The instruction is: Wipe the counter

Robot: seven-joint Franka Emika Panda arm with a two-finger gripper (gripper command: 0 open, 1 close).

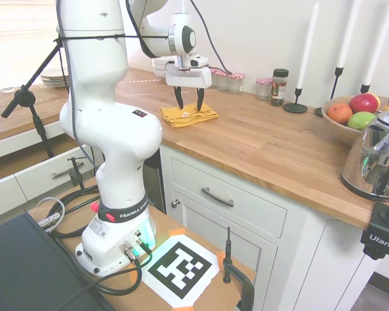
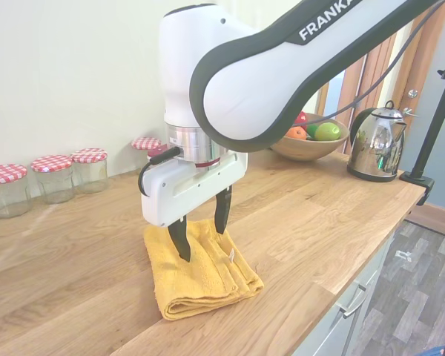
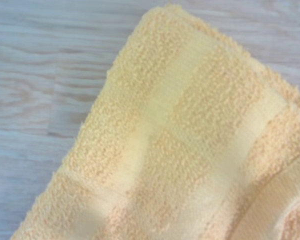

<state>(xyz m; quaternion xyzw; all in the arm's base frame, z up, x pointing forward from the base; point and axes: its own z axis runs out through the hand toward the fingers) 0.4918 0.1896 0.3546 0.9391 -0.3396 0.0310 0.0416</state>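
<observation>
Butcher-block counter (image 1: 266, 139) (warm brown) bears folded cloth (image 2: 200, 278).

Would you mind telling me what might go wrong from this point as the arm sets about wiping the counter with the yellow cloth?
1. The gripper hangs open over the folded yellow cloth; closing may pinch only the top layer, so the cloth could unfold.
2. The cloth lies near the counter front edge; a sweep that way might push it off.
3. Red-lidded jars stand along the wall behind; a wide stroke could knock them.
</observation>
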